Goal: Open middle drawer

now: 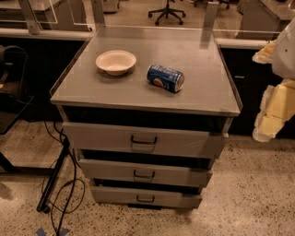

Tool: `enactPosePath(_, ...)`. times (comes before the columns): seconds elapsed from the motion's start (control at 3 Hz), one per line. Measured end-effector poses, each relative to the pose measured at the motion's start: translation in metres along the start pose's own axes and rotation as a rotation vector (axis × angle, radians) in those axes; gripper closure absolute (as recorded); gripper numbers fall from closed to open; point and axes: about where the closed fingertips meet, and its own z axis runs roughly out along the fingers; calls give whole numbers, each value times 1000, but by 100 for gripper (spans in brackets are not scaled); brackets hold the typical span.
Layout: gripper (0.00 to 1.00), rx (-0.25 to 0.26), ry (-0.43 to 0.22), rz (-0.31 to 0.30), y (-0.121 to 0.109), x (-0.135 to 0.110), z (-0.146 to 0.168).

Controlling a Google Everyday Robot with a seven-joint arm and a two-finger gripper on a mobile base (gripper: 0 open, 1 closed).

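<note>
A grey metal cabinet (152,73) has three drawers stacked in its front. The middle drawer (184,174) has a medium-height grey front and a small black loop handle (144,174). Above it is the tallest, widest drawer (193,142) and below it the slimmest drawer (175,198). A dark gap shows above each drawer front. My gripper (269,120), white and pale yellow, hangs at the right edge of the view, beside the cabinet's right side and higher than its top. It is well apart from the middle drawer's handle and holds nothing that I can see.
A white bowl (115,61) and a blue soda can (165,77) lying on its side sit on the cabinet top. Black cables (64,184) trail on the speckled floor at the left. A dark counter runs behind, and an office chair (167,11) stands far back.
</note>
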Motion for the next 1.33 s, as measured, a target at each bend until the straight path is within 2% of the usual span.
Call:
enactPosePath(0.33,0,-20,-21,9,11,-2,21)
enactPosePath(0.67,0,-20,-23,6,13,-2,22)
enactPosePath(1.0,0,-11,-46,-35,37,-6,36)
enactPosePath(1.33,0,38,-101,-68,77,-9,49)
